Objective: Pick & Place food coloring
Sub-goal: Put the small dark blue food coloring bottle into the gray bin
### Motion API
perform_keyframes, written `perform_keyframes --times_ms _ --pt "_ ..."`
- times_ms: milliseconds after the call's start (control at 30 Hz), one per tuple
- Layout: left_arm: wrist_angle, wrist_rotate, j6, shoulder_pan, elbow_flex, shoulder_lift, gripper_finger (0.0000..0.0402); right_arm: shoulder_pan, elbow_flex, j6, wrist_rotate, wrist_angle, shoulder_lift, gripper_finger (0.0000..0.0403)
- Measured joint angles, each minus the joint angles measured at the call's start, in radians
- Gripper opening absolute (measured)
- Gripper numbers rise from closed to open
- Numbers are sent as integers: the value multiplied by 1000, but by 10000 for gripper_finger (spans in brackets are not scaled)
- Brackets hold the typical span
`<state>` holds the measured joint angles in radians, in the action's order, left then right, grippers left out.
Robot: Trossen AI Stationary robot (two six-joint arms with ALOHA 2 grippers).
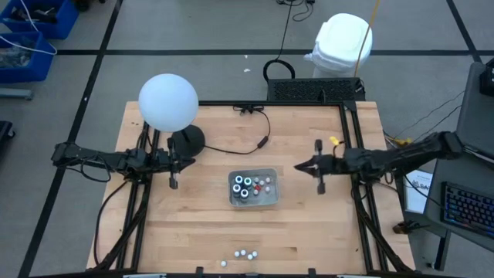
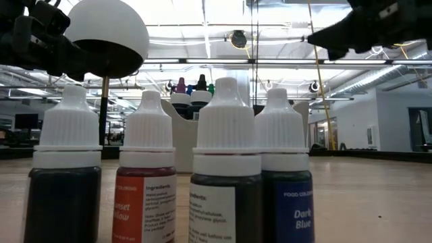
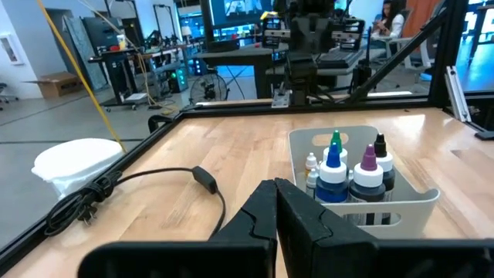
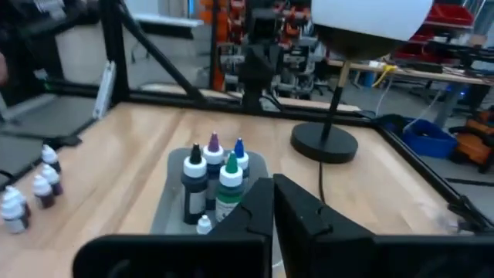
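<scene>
We are looking down on a wooden table [image 1: 193, 224] where a grey tray [image 1: 253, 198] is holding food coloring bottles [image 1: 245, 185], with four more [image 1: 245, 253] sitting near the front edge. The left gripper [image 1: 173, 182] and right gripper [image 1: 320, 185] are hovering on either side of the tray, both pressed together and empty.

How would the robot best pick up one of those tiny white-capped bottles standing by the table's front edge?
Probably from straight above, pinching the ribbed white cap of the small white-capped bottle across its sides: it stands upright, and close neighbours leave little room lower down.
</scene>
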<state>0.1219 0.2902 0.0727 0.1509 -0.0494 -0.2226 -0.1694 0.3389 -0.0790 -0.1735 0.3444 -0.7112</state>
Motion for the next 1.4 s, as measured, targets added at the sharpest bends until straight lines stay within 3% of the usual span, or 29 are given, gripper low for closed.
perform_keyframes --times_ms 233,600,767,967,1133,1400 --pt "1 0 -1 0 0 0 8 39 -140 17 88 100 147 1" --pt "21 36 -60 -1 0 0 8 60 -245 18 70 268 148 0" --pt "27 -30 -89 62 -63 -78 8 56 -277 17 70 317 148 0" --pt "4 120 -99 240 -299 -407 5 56 -279 -9 70 329 148 0" --pt "-199 232 -162 378 -594 -763 3 56 -280 -20 71 339 147 0" --pt "-574 193 -406 524 -1042 -1299 6 57 -281 -30 72 341 148 0"
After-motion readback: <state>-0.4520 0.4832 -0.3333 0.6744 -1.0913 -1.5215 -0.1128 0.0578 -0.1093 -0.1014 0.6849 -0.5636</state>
